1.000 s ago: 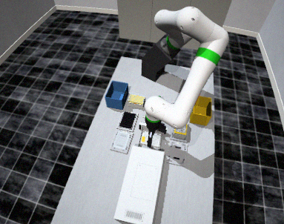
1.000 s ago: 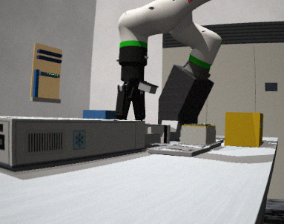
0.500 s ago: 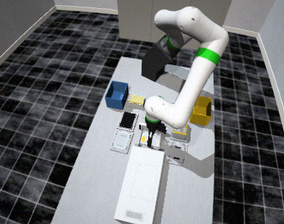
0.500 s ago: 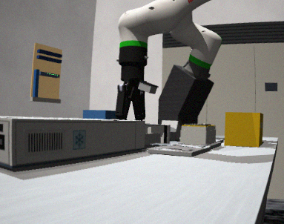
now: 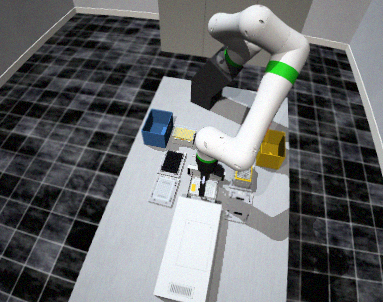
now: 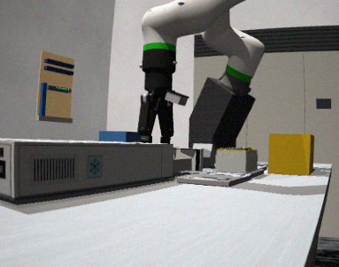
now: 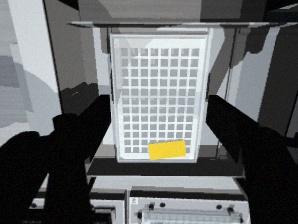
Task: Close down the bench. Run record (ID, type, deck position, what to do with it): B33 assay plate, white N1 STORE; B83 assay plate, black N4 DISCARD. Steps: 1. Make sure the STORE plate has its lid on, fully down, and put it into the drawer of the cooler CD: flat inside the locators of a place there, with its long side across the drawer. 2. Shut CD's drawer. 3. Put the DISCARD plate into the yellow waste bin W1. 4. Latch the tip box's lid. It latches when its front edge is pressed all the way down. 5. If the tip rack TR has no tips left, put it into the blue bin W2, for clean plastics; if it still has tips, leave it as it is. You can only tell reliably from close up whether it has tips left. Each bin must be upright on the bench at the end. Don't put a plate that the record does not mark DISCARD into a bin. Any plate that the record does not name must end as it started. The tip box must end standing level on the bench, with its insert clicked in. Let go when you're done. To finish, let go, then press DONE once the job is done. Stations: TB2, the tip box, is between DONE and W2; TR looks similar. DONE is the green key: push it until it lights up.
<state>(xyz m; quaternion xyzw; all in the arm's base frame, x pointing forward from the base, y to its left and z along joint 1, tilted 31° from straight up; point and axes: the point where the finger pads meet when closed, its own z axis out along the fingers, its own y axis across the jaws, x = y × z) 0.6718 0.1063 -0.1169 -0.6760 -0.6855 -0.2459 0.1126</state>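
The white assay plate (image 7: 159, 100), lid on and with a yellow label at its near end, lies flat in the open drawer (image 5: 205, 189) of the cooler CD (image 5: 190, 250). My gripper (image 7: 158, 108) is right above it and open. Its two dark fingers flank the plate's long sides, with a small gap on each side. In the top view the gripper (image 5: 206, 186) points straight down at the drawer, at the cooler's far end. The black assay plate (image 5: 172, 161) lies on the deck to the left of the drawer.
The blue bin W2 (image 5: 158, 128) stands at the back left, with the yellow-topped tip box (image 5: 184, 133) beside it. The yellow bin W1 (image 5: 271, 148) stands at the back right. The tip rack (image 5: 243, 175) is right of the drawer. A clear plate (image 5: 163, 190) lies in front of the black one.
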